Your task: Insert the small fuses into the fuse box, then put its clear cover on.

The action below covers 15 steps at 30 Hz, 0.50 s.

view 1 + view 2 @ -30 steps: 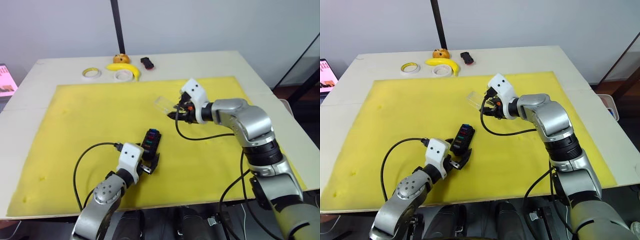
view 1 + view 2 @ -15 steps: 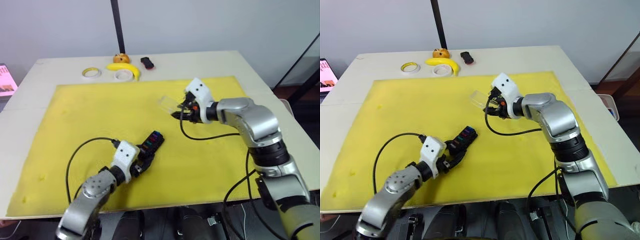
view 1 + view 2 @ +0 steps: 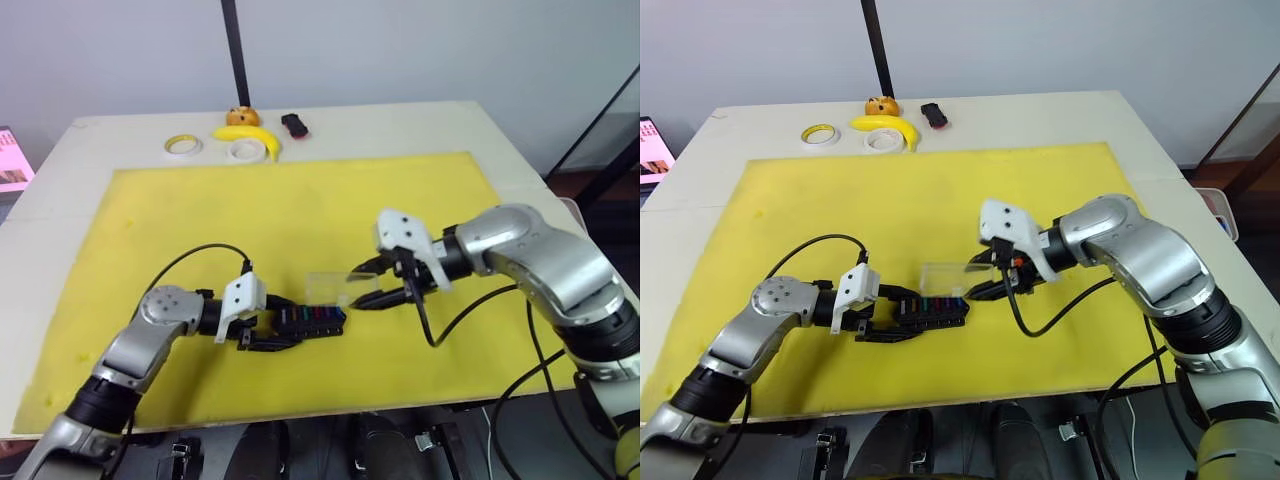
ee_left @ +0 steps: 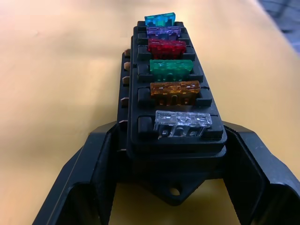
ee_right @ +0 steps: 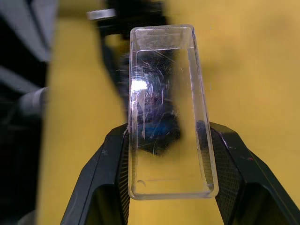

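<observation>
The right tool (image 3: 982,275) is closed on the near end of the clear cover (image 3: 942,274), one finger on each long side, and holds it in the air just above the fuse box (image 3: 932,311). The left tool (image 3: 262,325) is closed on one end of this box, by its mounting tab, and keeps it flat on the yellow mat (image 3: 200,230) that lies on the desk (image 3: 420,125).

All six small fuses (image 4: 173,70) already sit in their slots, so I judge the inserting finished and the step in hand to be the cover. The next move calls for lining the cover up with the length of the box, lowering it level, and pressing until it seats, while the left tool holds the box firm.

The cover is a colourless, scratched, long tray shape, and the box shows dimly through it; it appears roughly parallel to the box, though I cannot be sure. The fuses stand in one row: clear, amber, green, red, purple, blue.
</observation>
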Available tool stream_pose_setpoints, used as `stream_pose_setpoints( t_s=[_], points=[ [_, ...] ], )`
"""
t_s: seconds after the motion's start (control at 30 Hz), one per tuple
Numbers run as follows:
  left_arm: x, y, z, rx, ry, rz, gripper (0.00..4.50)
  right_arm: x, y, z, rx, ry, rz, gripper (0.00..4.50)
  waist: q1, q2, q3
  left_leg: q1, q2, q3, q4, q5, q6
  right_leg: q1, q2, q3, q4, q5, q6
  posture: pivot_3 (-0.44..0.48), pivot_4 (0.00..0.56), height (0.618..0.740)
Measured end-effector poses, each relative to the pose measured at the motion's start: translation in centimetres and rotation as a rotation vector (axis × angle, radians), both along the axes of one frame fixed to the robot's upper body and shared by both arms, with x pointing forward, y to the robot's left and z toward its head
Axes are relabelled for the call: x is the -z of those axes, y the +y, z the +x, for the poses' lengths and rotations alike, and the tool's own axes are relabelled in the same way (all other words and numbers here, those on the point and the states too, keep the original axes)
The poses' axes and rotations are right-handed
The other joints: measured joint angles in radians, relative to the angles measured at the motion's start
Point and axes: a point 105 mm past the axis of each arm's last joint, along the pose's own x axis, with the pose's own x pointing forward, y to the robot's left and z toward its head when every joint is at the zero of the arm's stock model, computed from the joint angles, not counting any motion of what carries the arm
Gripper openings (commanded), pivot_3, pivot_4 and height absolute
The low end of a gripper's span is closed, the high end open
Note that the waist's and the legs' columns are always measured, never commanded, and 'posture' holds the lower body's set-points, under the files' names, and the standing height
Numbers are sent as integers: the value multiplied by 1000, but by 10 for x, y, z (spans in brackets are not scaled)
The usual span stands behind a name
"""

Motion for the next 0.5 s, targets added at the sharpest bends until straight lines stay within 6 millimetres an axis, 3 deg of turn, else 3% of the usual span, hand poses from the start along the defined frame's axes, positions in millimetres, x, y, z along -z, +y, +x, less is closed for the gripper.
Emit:
stream_pose_setpoints(
  t_s=[0.17, 0.5],
  points=[
    [4, -6, 6, 37, -15, -12, 2560, 21, 22, -4, -11, 3, -20, 1719, 2, 0, 0, 0, 0, 0, 1, 0, 0, 0, 0, 0, 1, 1, 1, 0, 150, 740],
    [5, -8, 7, 48, -42, -9, 2560, 31, 25, 3, 37, -33, -61, 1719, 4, 0, 0, 0, -1, 0, 1, 0, 0, 1, -2, 0, 1, 1, 1, 0, 150, 740]
  ],
)
